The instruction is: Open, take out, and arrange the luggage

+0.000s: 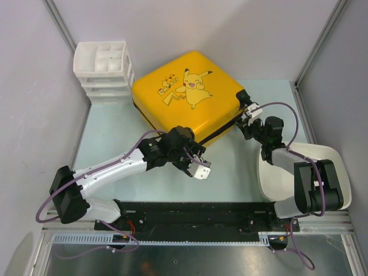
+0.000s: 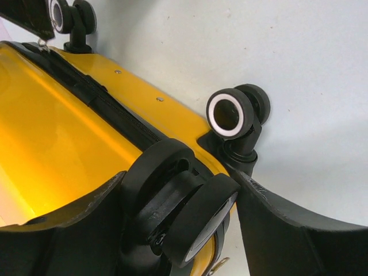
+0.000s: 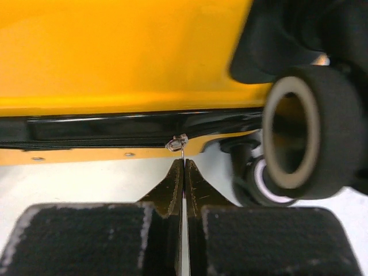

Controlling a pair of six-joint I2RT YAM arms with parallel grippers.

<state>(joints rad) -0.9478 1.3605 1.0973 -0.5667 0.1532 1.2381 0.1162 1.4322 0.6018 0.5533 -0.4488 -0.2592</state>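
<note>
The luggage, a yellow hard-shell suitcase with a Pikachu print, lies flat and closed on the table. My left gripper is at its near corner. In the left wrist view the left gripper is shut on a black double wheel, with a finger pressed against each side. A second wheel stands free beyond it. My right gripper is at the case's right corner. In the right wrist view the right gripper pinches the thin metal zipper pull on the black zipper line, beside a wheel.
A white plastic drawer unit stands at the back left, beside the suitcase's left corner. A white tub sits at the right under my right arm. Enclosure walls close in on the left, the back and the right.
</note>
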